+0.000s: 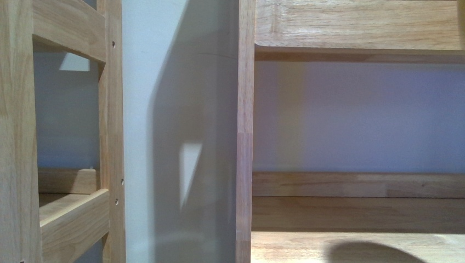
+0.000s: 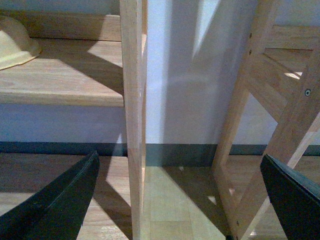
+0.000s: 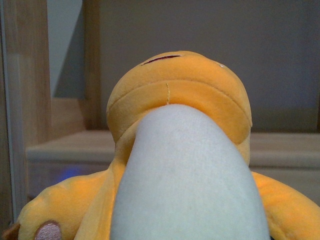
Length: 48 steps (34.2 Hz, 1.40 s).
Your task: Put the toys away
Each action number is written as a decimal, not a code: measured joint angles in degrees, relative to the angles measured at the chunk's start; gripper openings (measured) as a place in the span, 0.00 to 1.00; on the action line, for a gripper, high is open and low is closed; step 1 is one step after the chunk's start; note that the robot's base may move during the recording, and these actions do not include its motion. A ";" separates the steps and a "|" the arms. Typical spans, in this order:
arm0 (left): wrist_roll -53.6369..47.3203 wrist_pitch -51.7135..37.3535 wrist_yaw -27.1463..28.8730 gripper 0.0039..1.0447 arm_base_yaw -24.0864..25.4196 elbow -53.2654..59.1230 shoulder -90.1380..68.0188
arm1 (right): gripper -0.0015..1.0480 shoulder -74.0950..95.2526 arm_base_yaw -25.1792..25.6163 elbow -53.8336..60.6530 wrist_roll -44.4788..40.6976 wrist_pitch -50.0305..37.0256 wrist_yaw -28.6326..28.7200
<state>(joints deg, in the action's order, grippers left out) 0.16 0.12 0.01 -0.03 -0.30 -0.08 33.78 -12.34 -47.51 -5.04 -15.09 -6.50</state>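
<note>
One toy (image 3: 180, 95) is your concern here, the orange-yellow plush animal. It fills the right wrist view, very close to the camera, with its pale front toward the lens and one pink paw pad (image 3: 49, 231) at the edge. It hangs in the air in front of a wooden shelf board (image 3: 70, 142) and does not rest on it. I judge that it is carried this way so that it can pass over the board's edge. The right pincer is hidden behind the toy, so I cannot tell how far it is closed, though the position suggests that it grips the toy. The left pincer (image 2: 180, 156) is spread wide with nothing between its dark fingers (image 2: 60, 205). It is low, near the shelf's upright post (image 2: 132, 100), probably kept out of the way. A cream rounded thing (image 2: 15, 42) already lies on a board there. In the front view a shadow (image 1: 373, 252) falls on the lower shelf (image 1: 285, 246).
</note>
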 joint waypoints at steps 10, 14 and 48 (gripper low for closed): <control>0.00 0.00 0.00 0.94 0.00 0.00 0.00 | 0.13 15.52 2.38 -21.35 0.02 -1.05 0.90; 0.00 0.00 0.00 0.94 0.00 0.00 0.00 | 0.13 21.66 1.81 -28.92 -0.04 0.42 0.33; 0.00 0.00 0.00 0.94 0.00 0.00 0.00 | 0.13 63.30 9.53 -83.12 44.89 28.59 4.50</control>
<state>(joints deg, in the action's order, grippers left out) 0.16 0.12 0.01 -0.03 -0.30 -0.08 97.08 -2.81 -130.63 39.86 13.50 -2.00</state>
